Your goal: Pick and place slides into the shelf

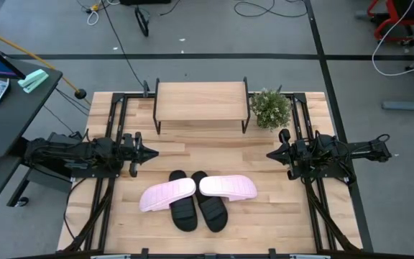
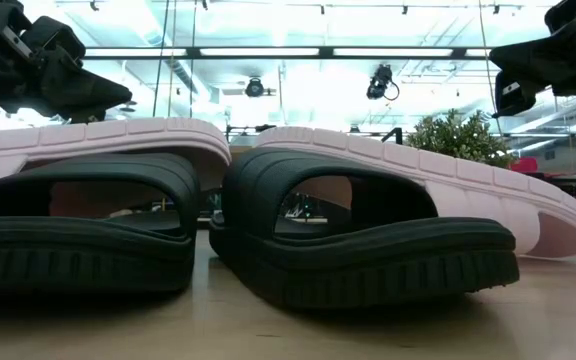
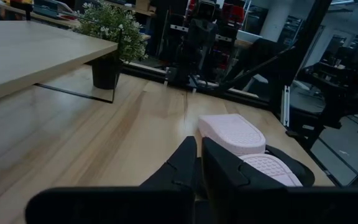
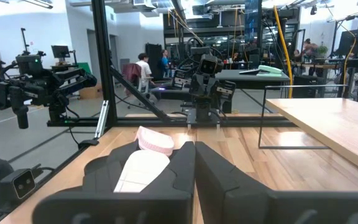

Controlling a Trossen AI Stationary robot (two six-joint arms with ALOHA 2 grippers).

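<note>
Two black slides [image 1: 196, 207] lie side by side on the table near its front edge, also close up in the low view [image 2: 358, 235]. Two pale pink slides, a left one [image 1: 167, 195] and a right one [image 1: 228, 187], lie across the black pair's far parts. The shelf [image 1: 200, 101] stands at the table's far middle with its plank top bare. My left gripper [image 1: 153, 152] hovers shut to the left of the slides. My right gripper [image 1: 270, 154] hovers shut to their right. Both are above the table and hold nothing.
A small potted plant [image 1: 270, 108] stands just right of the shelf. Bare wooden tabletop [image 1: 207, 147] lies between the shelf and the slides. Black frame rails [image 1: 113, 122] run along both sides of the table.
</note>
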